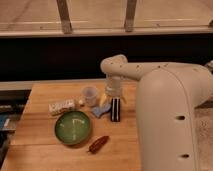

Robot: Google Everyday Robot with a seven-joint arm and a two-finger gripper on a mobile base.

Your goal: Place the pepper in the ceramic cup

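Camera view: pincer (115, 109) hangs released beside the ceramic cup (90, 95); pepper (98, 144) lies at the table's (33, 146) front, by the green bowl (73, 128). Best descend straddling the pepper's middle, crosswise.

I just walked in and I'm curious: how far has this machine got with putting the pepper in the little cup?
Nothing looks done yet: the pepper lies on the table near the green bowl. The gripper hangs open and empty just right of the ceramic cup. Left to do: reach the pepper, grasp it, and drop it in the cup.
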